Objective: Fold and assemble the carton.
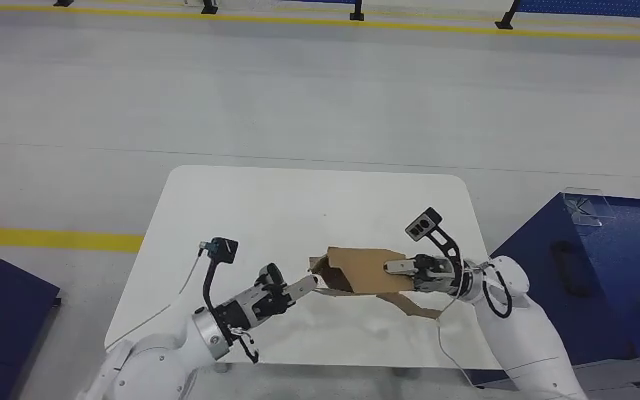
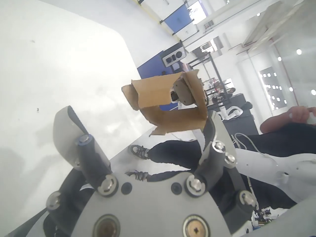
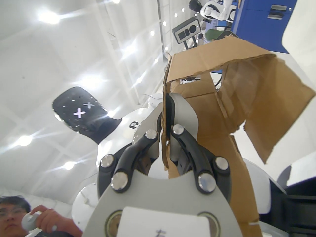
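Cardboard carton held over table near front edge; right gripper pinches panel edge; left gripper spread wide, one finger at carton corner.

- I read no print on the brown cardboard carton.
- A white label on the right arm's grey wrist plate bears one cut-off mark, illegible to me.
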### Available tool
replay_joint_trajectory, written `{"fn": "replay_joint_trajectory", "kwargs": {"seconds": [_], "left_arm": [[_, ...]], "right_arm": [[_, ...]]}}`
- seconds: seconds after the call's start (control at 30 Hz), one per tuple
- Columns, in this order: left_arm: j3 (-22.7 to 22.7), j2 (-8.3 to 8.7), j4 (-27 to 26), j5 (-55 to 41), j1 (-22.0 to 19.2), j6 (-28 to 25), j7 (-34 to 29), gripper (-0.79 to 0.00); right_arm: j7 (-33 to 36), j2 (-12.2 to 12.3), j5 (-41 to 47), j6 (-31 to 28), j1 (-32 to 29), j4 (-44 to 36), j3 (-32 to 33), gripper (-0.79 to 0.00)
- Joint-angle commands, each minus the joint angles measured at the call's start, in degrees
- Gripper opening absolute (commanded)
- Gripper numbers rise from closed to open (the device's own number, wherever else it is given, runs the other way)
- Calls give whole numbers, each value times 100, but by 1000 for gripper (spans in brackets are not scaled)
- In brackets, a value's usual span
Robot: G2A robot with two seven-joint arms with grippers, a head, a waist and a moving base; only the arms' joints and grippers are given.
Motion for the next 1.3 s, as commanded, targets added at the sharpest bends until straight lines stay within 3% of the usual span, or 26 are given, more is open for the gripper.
{"fn": "replay_joint_trajectory", "kwargs": {"seconds": [0.0,0.2,0.73,0.97,1.13,1.27], "left_arm": [[-94,17,-26,-207,140,-181,-120,0],[57,48,37,135,215,-198,-394,0],[890,-10,435,673,-406,449,-601,0],[1200,-47,537,726,-559,481,-557,0],[1256,-66,571,644,-615,394,-394,0],[1046,-54,447,473,-526,276,-176,0]], "right_arm": [[42,-9,109,92,53,92,-26,-785],[160,-29,166,123,99,137,-111,-785],[362,23,-221,-155,-167,-288,-54,-785],[362,49,-241,-162,-255,-434,-59,-785],[362,54,-213,-166,-252,-428,-94,-785],[212,27,207,8,-150,-213,-67,-785]]}}
